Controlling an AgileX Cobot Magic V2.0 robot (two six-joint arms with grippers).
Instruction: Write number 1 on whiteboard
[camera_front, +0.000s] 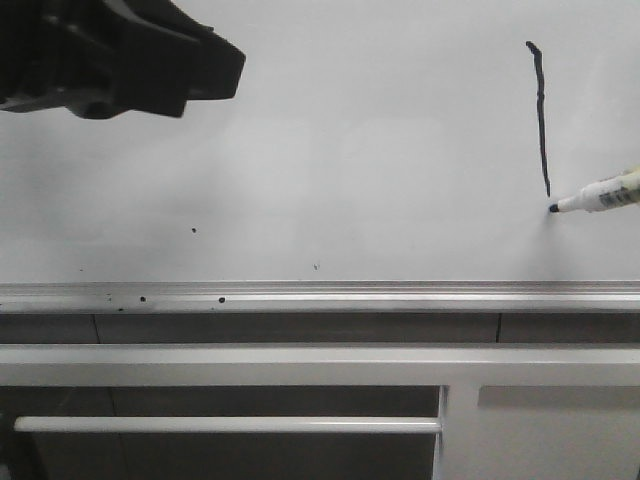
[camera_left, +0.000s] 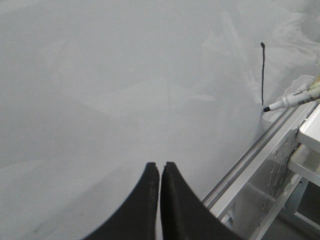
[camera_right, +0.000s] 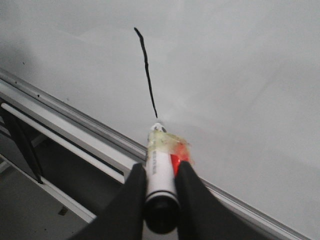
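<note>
The right tool (camera_right: 159, 192) pinches a white marker (camera_right: 160, 167) between its dark fingers, tip just below the foot of the number 1 (camera_front: 541, 115); whether tip meets board I cannot tell. That thin black stroke stands at the right of the whiteboard (camera_front: 330, 130). The left tool (camera_left: 160, 170), fingers pressed together on nothing, hovers well apart at upper left. A silver rail (camera_front: 320, 296) edges the glossy board; white bars (camera_front: 225, 424) lie below.

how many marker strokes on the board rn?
1: a single black stroke on the whiteboard's right side, ending just above the marker tip. Elsewhere only small specks; the left arm hides one corner.
</note>
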